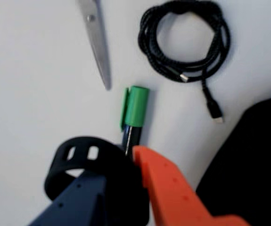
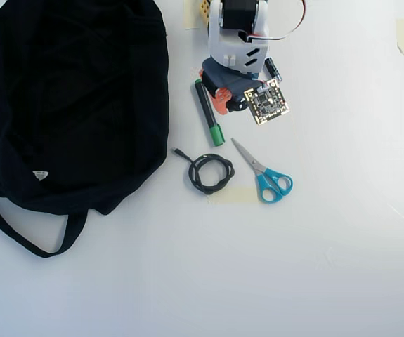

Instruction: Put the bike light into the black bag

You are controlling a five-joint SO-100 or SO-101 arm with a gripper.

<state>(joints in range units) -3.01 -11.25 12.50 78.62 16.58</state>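
In the wrist view my gripper (image 1: pixel 121 167) has its orange finger (image 1: pixel 163 183) and its dark blue finger closed together right at the bike light. The light's black rubbery ring strap (image 1: pixel 81 143) sticks out to the left of the fingers. In the overhead view the gripper (image 2: pixel 223 98) sits under the arm near the top centre, and the bike light is hidden beneath it. The black bag (image 2: pixel 75 98) lies flat at the left with its white label facing up. Its edge shows at the lower right of the wrist view (image 1: pixel 253 160).
A green-capped marker (image 1: pixel 134 110) lies just ahead of the fingers and also shows in the overhead view (image 2: pixel 207 116). A coiled black cable (image 2: pixel 211 173), blue-handled scissors (image 2: pixel 265 175) and a short black cylinder (image 2: pixel 272 68) lie around the arm on the white table.
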